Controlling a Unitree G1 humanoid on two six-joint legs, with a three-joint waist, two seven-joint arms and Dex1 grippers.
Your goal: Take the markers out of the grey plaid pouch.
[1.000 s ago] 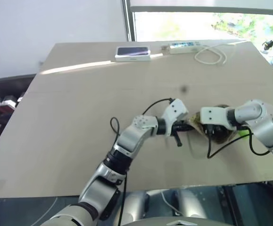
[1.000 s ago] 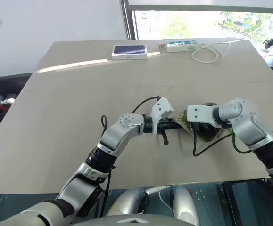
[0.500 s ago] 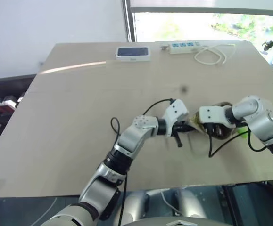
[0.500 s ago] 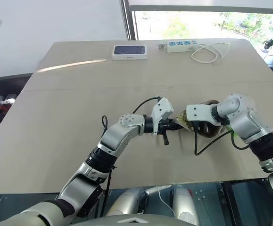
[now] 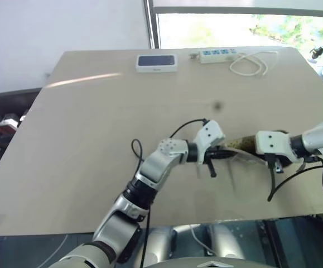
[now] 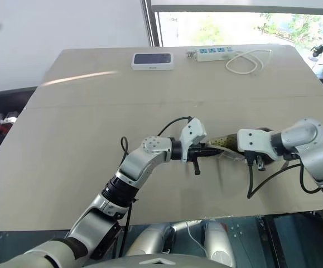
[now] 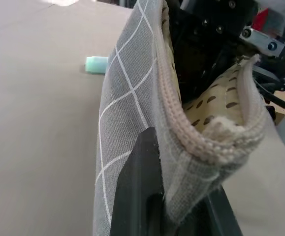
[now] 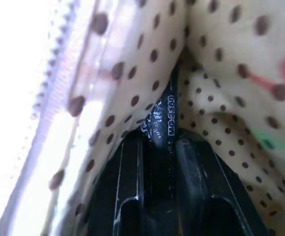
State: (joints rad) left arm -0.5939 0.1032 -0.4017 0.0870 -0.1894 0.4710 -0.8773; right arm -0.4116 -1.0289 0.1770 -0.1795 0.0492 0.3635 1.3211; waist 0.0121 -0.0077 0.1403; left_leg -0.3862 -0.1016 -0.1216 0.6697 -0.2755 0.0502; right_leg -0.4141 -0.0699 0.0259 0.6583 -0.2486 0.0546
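Left eye view: the grey plaid pouch (image 5: 239, 144) hangs stretched level between the two grippers, toward 4 o'clock from the middle of the tan table (image 5: 94, 123). It is off the surface, with its shadow on the board beneath.

The left gripper (image 5: 219, 151) holds the pouch's 9 o'clock end. In the left wrist view one black finger (image 7: 137, 187) lies against the plaid outside, clamped with its partner over the corner by the beige zipper edge. The mouth gapes beyond them, showing tan lining with brown dots.

The right gripper (image 5: 257, 146) enters the pouch from 3 o'clock, its tips buried in the fabric. In the right wrist view its two fingers (image 8: 130, 162) stand close together inside the dotted lining, pinching a black lettered strip (image 8: 164, 118) that runs up into the seam. Whether that strip is a marker or a sewn label I cannot tell. Blurred red and green tints show at the lining's far side, too vague to name.

In the left wrist view a pale green stub (image 7: 97, 64) lies on the table just beyond the pouch, its other end hidden by the cloth.

At the table's far edge, a white-edged box with dark top (image 5: 157, 62) sits at 11 o'clock from the pouch. A white power strip (image 5: 216, 54) and its coiled white cable (image 5: 250, 66) lie at 12 o'clock.
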